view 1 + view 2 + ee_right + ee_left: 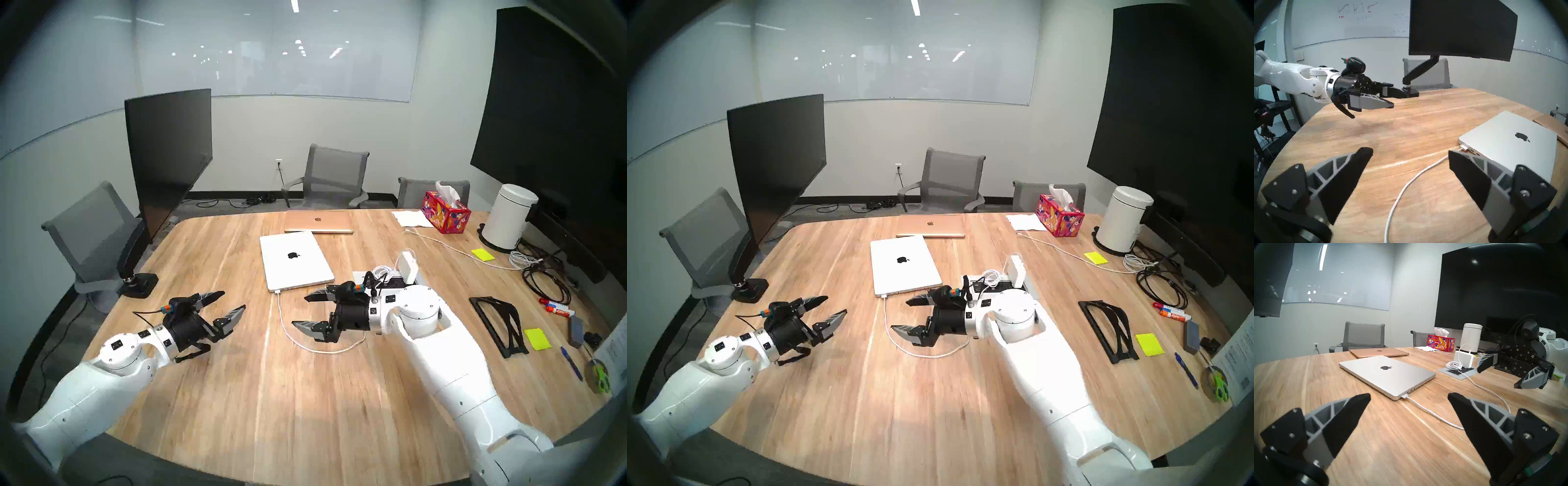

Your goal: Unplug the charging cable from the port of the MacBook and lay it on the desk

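The silver closed MacBook lies mid-desk, black apple logo up. The white charging cable is plugged into its near left corner by a flat connector. The cord loops over the wood-grain desk toward the white power brick. My right gripper is open and empty above the cord loop, just right of the connector. In the right wrist view the connector sits beside the right finger. My left gripper is open and empty, left of the cable, and faces the connector.
A gold laptop lies behind the MacBook. A black monitor stands on an arm at the left. At the right are a tissue box, a white canister, black cable coils, a black stand and markers.
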### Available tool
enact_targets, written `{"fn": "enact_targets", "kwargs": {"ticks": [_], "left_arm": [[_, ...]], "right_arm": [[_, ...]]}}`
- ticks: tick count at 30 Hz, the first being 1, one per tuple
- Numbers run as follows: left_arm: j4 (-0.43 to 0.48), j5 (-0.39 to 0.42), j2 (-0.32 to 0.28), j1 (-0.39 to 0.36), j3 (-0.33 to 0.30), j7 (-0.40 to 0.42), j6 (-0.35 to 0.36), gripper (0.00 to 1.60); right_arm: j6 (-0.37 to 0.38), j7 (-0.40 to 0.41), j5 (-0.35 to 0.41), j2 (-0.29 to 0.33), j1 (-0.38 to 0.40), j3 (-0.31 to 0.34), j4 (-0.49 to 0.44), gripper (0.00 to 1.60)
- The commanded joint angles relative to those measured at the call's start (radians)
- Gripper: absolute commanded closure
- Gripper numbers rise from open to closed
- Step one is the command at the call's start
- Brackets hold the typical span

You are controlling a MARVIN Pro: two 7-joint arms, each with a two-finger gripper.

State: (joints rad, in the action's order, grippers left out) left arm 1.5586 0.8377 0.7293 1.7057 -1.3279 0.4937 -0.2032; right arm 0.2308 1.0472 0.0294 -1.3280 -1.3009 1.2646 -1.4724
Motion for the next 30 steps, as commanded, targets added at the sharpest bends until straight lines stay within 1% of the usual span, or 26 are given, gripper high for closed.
{"fn": "enact_targets", "kwargs": {"ticks": [1, 5, 7, 11, 13, 15, 21, 22, 24, 26, 28, 30], "left_arm": [[0.011, 0.001, 0.001, -0.005, -0.006, 0.0, -0.008, 0.0], [0.011, 0.001, 0.001, -0.005, -0.006, -0.001, -0.008, 0.0], [0.011, 0.001, 0.001, -0.005, -0.006, -0.001, -0.008, 0.0], [0.01, 0.001, 0.0, -0.005, -0.005, -0.001, -0.008, 0.0], [0.01, 0.001, 0.0, -0.005, -0.005, -0.001, -0.008, 0.0], [0.01, 0.002, 0.0, -0.005, -0.005, -0.001, -0.008, 0.0], [0.01, 0.002, 0.0, -0.005, -0.005, -0.001, -0.008, 0.0], [0.01, 0.002, 0.0, -0.005, -0.005, -0.001, -0.008, 0.0], [0.01, 0.002, 0.0, -0.005, -0.004, -0.001, -0.008, 0.0], [0.01, 0.002, 0.0, -0.005, -0.004, -0.001, -0.008, 0.0], [0.01, 0.002, 0.0, -0.005, -0.004, -0.001, -0.008, 0.0], [0.01, 0.002, 0.0, -0.005, -0.004, -0.001, -0.008, 0.0]], "right_arm": [[0.052, -0.062, -0.044, -0.053, 0.046, -0.031, -0.011, 0.0], [0.086, -0.104, -0.078, -0.077, 0.055, -0.049, -0.004, 0.0], [0.107, -0.112, -0.072, -0.096, 0.058, -0.047, 0.006, 0.0], [0.142, -0.146, -0.088, -0.127, 0.071, -0.059, 0.025, 0.0], [0.148, -0.157, -0.095, -0.135, 0.073, -0.064, 0.028, 0.0], [0.157, -0.175, -0.098, -0.16, 0.082, -0.07, 0.042, 0.0], [0.186, -0.246, -0.133, -0.213, 0.109, -0.09, 0.081, 0.0], [0.186, -0.246, -0.133, -0.213, 0.109, -0.09, 0.081, 0.0], [0.198, -0.278, -0.151, -0.235, 0.121, -0.102, 0.103, 0.0], [0.2, -0.286, -0.155, -0.241, 0.124, -0.105, 0.111, 0.0], [0.21, -0.32, -0.171, -0.263, 0.132, -0.112, 0.135, 0.0], [0.209, -0.325, -0.173, -0.268, 0.136, -0.114, 0.144, 0.0]]}}
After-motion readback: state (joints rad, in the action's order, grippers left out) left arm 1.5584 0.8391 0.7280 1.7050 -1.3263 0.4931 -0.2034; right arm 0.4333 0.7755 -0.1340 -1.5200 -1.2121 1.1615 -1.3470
